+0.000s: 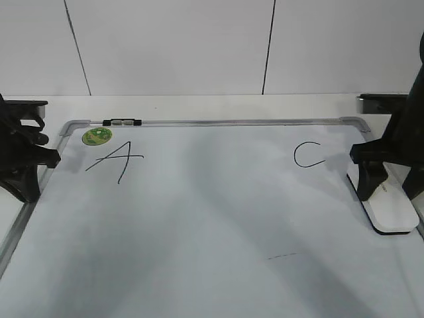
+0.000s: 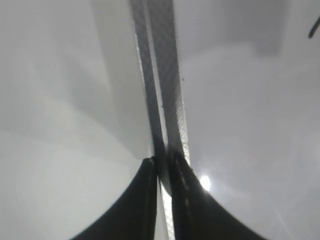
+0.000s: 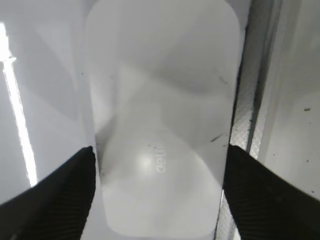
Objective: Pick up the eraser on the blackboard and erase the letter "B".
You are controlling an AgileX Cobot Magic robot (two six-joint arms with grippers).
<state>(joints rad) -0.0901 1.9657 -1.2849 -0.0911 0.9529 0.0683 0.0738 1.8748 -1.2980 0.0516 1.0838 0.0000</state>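
While lying flat, the eraser (image 1: 391, 205) points lengthwise along the blackboard's (image 1: 199, 218) right edge

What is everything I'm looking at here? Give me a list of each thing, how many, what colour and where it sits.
blackboard: one, pale surface with a grey metal frame, lying flat and filling most of the table.
letter "A": one, black, far left part of the board.
letter "C": one, black, far right part of the board.
faint marks: a thin dark trace, middle right of the board; no "B" is visible.
green sticker: one, round, far left corner of the board.
marker: one, black and white, on the far frame edge.
eraser: one, white with a dark underside, right edge of the board.
left gripper: black, shut, over the left frame.
right gripper: black, open, fingers either side of the eraser.
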